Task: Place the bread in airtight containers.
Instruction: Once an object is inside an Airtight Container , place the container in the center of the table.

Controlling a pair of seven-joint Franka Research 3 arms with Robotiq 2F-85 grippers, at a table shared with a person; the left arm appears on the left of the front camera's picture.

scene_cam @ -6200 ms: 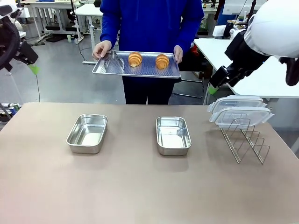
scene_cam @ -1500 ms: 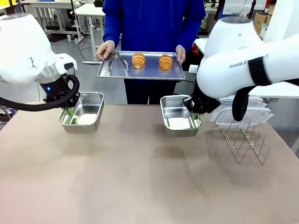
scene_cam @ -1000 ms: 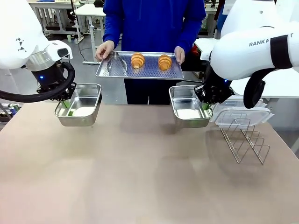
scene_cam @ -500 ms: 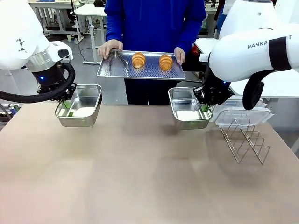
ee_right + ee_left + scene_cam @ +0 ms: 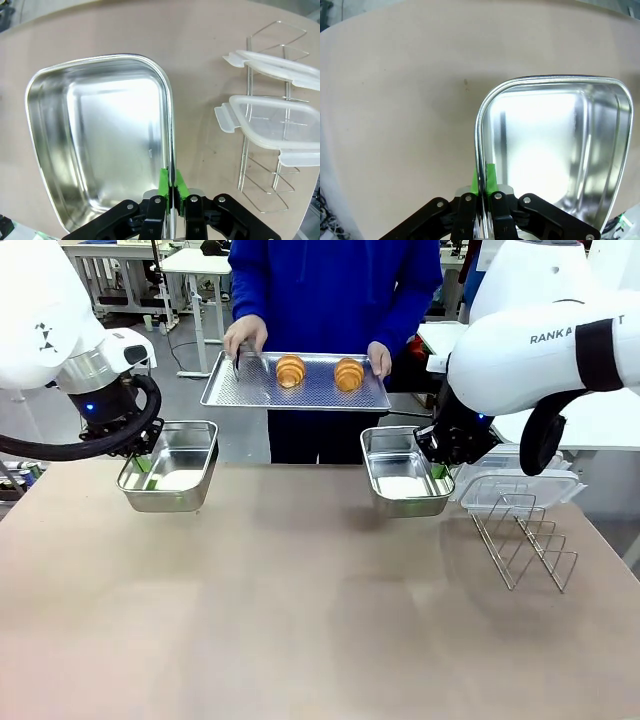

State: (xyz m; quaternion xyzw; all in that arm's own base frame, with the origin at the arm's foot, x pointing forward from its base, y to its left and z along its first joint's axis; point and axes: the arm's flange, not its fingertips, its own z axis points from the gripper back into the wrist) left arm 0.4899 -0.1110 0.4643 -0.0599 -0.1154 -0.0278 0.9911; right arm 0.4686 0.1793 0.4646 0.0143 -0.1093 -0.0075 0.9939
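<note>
Two croissants, the bread [image 5: 290, 370] [image 5: 348, 373], lie on a flat metal tray [image 5: 320, 392] that a person in blue holds beyond the table's far edge. My left gripper [image 5: 146, 466] [image 5: 481, 186] is shut on the rim of the left steel container [image 5: 172, 467] [image 5: 555, 150], held lifted off the table. My right gripper [image 5: 436, 468] [image 5: 172, 190] is shut on the rim of the right steel container [image 5: 403, 470] [image 5: 100, 145], also raised. Both containers are empty and lidless.
Two clear clip lids [image 5: 515, 475] [image 5: 270, 120] rest on a wire rack [image 5: 525, 540] [image 5: 265, 170] at the right of the table. The person's hand [image 5: 245, 337] is on metal tongs [image 5: 243, 365] at the tray's left end. The tabletop [image 5: 300, 620] nearer me is bare.
Both arms hold still with their containers raised. The person has lowered the tray slightly and moved a hand onto the tongs at its left end.
</note>
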